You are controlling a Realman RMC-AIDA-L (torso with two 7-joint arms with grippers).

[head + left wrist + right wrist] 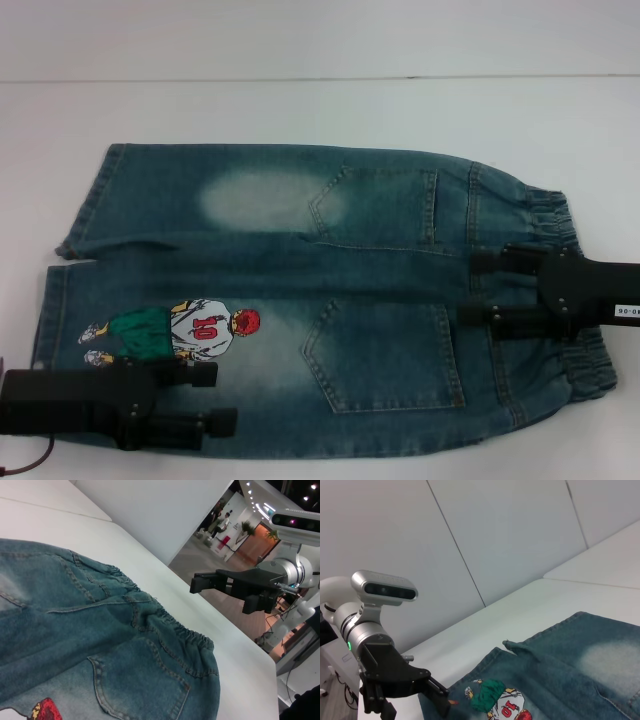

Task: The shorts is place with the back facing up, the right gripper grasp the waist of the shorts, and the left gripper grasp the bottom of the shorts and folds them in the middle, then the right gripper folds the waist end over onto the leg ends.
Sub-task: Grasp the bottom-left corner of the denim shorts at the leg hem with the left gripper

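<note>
The blue denim shorts lie flat on the white table, back pockets up, with the elastic waist at the right and the leg ends at the left. A cartoon figure print marks the near leg. My left gripper is open over the near leg's hem end, just beside the print. My right gripper is open over the middle of the waist. In the left wrist view the right gripper hovers clear above the waistband. The right wrist view shows the left gripper at the printed leg's edge.
The table's far edge runs behind the shorts, with a grey wall beyond. A red cable hangs at the near left corner. White tabletop surrounds the shorts on all sides.
</note>
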